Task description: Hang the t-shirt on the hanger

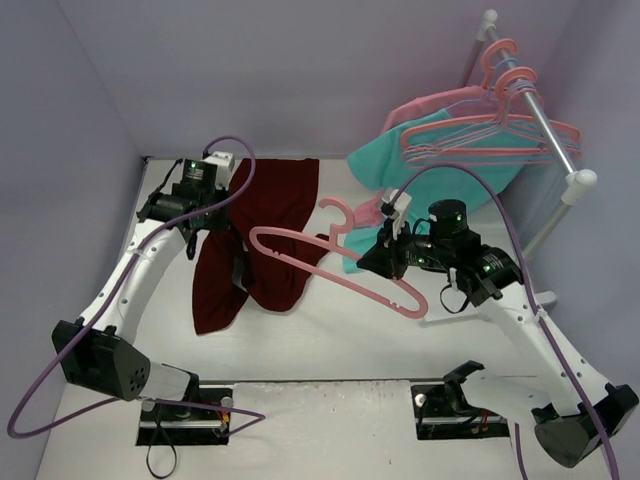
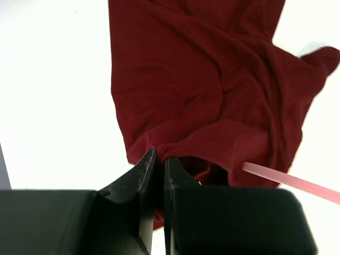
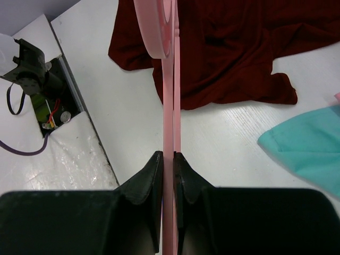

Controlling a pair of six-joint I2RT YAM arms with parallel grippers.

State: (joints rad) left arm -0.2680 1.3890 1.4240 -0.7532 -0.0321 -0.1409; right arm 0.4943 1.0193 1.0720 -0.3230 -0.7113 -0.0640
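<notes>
The maroon t-shirt (image 1: pixel 265 240) hangs and drapes over the white table at the left centre. My left gripper (image 1: pixel 238 222) is shut on a hem edge of the t-shirt (image 2: pixel 212 95), holding part of it lifted. My right gripper (image 1: pixel 385 258) is shut on the pink hanger (image 1: pixel 330 262) and holds it above the table, its left end in front of the t-shirt. In the right wrist view the hanger (image 3: pixel 169 90) runs straight up between the closed jaws. A piece of the hanger bar (image 2: pixel 292 181) shows in the left wrist view.
A garment rack (image 1: pixel 545 125) at the back right carries several pink hangers (image 1: pixel 500 135), a teal garment (image 1: pixel 450 160) and a pink garment (image 1: pixel 425 108). The teal cloth (image 3: pixel 308 149) reaches the table near the hanger. Purple cables loop over both arms.
</notes>
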